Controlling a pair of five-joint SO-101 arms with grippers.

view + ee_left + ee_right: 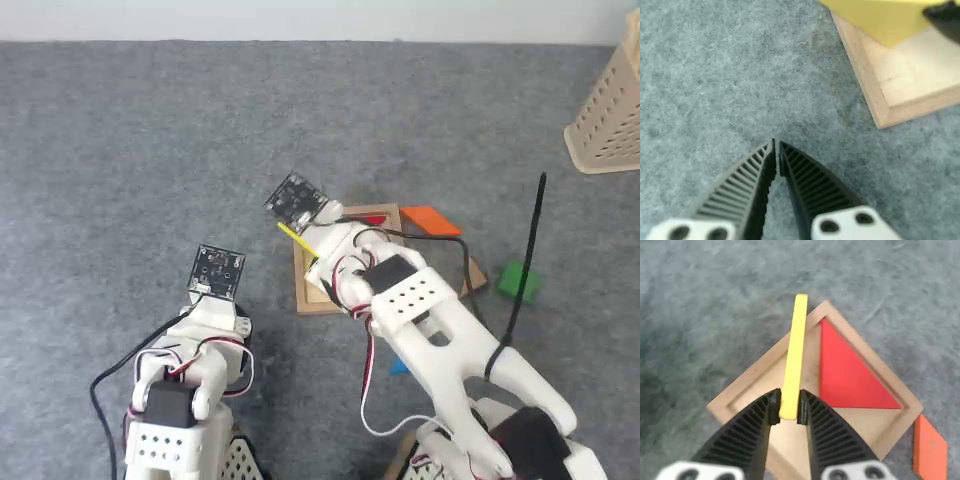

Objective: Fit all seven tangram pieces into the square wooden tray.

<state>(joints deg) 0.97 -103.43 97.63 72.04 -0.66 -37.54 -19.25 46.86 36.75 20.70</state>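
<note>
The square wooden tray (737, 399) lies on grey carpet with a red triangle (850, 371) flat inside it. My right gripper (788, 405) is shut on a yellow piece (794, 351), held on edge above the tray's open half. From above, the yellow piece (296, 238) pokes out over the tray (303, 297) under the right arm. My left gripper (776, 147) hovers shut and empty over bare carpet, a short way off the tray's corner (880, 107). An orange piece (430, 220), a green piece (519, 281) and a blue piece (399, 367) lie on the carpet around the tray.
A pale perforated wooden stand (610, 105) sits at the far right. A thin black cable of the right arm rises near the green piece. Open carpet spreads to the left and beyond the tray.
</note>
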